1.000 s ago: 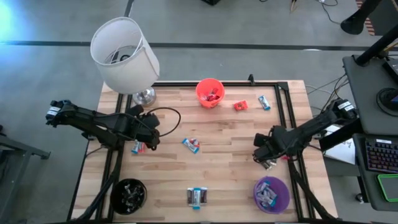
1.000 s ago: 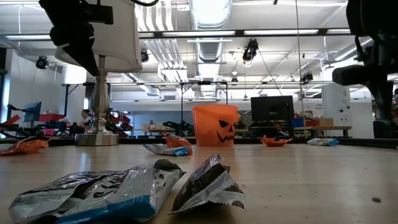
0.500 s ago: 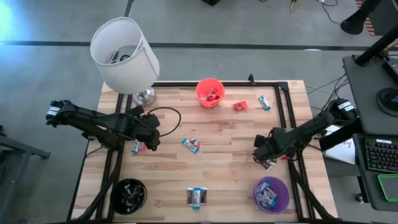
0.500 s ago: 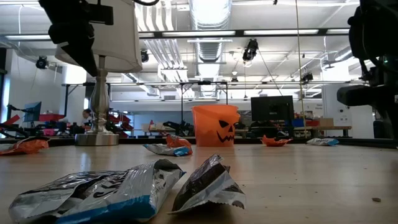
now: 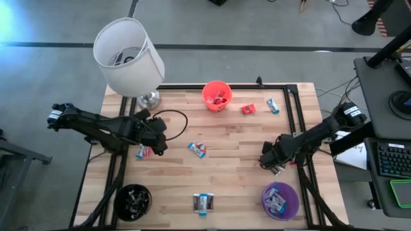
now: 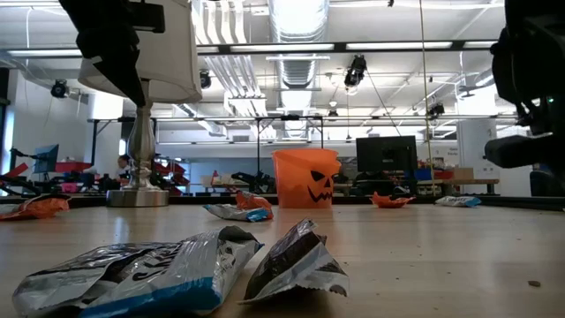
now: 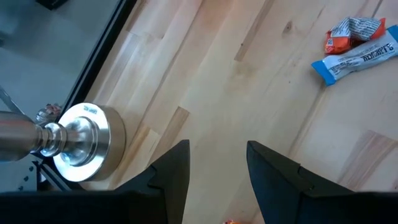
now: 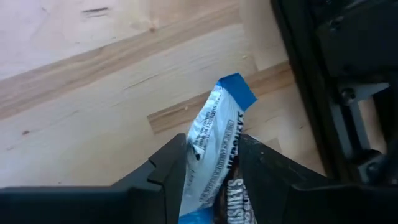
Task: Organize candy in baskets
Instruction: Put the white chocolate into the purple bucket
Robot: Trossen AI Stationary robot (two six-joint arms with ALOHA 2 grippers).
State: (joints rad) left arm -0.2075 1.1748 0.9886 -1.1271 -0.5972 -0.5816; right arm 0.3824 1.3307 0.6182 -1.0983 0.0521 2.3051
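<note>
Closing my right pincer's fingers around a blue-and-silver candy bar [image 8: 214, 155], near the counter's [image 5: 237, 144] right edge, just up-counter of the purple basket [image 5: 280, 199]. Wrapper lettering reads "HERSHEY'S", partly hidden by the fingers.

My left pincer [image 7: 214, 171] hangs with fingers parted and nothing between them, on the left side near the lamp base [image 7: 81, 143]. Left wrist view shows a light blue bar [image 7: 354, 57] with print I cannot make out, touching an orange-red wrapper [image 7: 351, 32].

Count: three baskets. Orange basket [image 5: 216, 95] at the far edge, jack-o'-lantern face on it in the low view; black basket [image 5: 133, 200] near left corner; purple near right corner. All three hold candy.

Loose candy on the counter: one cluster by my left pincer [image 5: 144, 151], one pair mid-counter [image 5: 197, 149], one pair at the near edge [image 5: 203, 203], one red piece [image 5: 248, 108] and one blue piece [image 5: 273, 105] right of the orange basket.

Open wood lies between the mid-counter pair and my right pincer. Dark rails [image 5: 292, 109] run along the right side.
</note>
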